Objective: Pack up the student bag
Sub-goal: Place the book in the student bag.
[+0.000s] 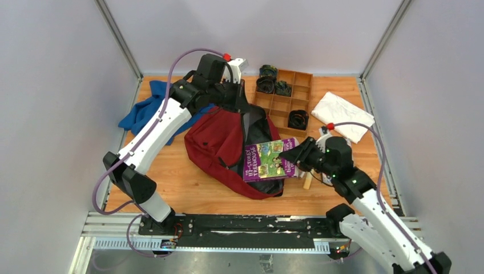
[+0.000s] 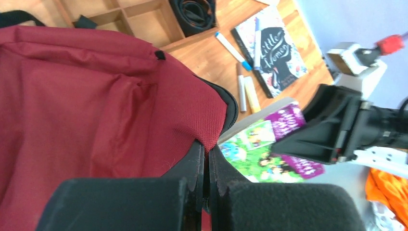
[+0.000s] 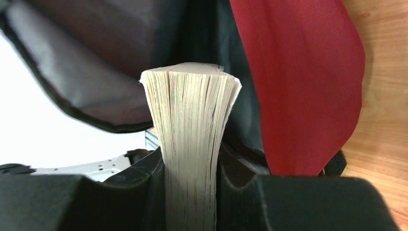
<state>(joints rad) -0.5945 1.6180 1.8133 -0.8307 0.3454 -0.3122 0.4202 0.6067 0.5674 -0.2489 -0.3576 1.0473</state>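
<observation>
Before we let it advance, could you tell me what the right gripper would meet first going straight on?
The right gripper points its clamped book into the open mouth of the student bag; its page edge would probably touch the grey inner lining first, though depth is unclear.

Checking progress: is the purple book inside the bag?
Not yet. The right gripper holds the purple book at the open mouth of the student bag.
</observation>
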